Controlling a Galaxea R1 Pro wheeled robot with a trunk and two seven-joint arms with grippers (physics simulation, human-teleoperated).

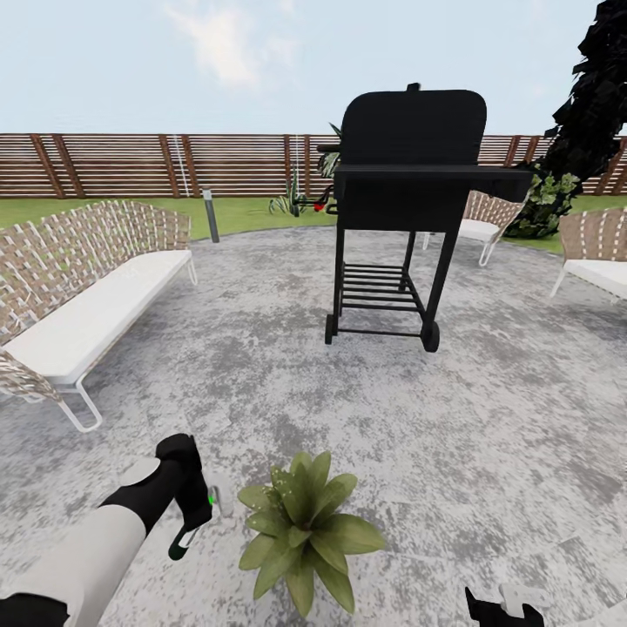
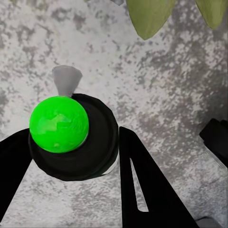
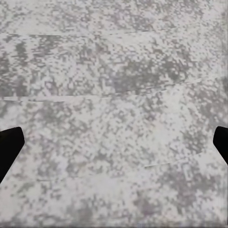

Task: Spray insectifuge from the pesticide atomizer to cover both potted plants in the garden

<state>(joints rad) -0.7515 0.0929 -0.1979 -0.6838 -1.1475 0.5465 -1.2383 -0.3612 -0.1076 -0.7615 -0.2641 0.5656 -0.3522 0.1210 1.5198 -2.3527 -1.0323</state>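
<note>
One plant [image 1: 300, 527] sat on the paving just beside your left gripper [image 1: 193, 514], which was clamped on the atomizer [image 2: 71, 135]. You looked to be at the spraying step; next, aim the nozzle at the leaves. Your right gripper [image 3: 114, 147] stood wide apart, empty. No writing was legible.

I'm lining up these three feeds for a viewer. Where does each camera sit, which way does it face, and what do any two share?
Head view: on the head, facing forward and down over the paving toward the grill; the left gripper shows beside the potted plant.
Left wrist view: on the left arm, looking down its fingers, which hold the pesticide atomizer; leaf tips above.
Right wrist view: on the right arm, facing bare paving; fingertips at both edges.
Shared: head and left wrist views both show atomizer and plant leaves.
</note>
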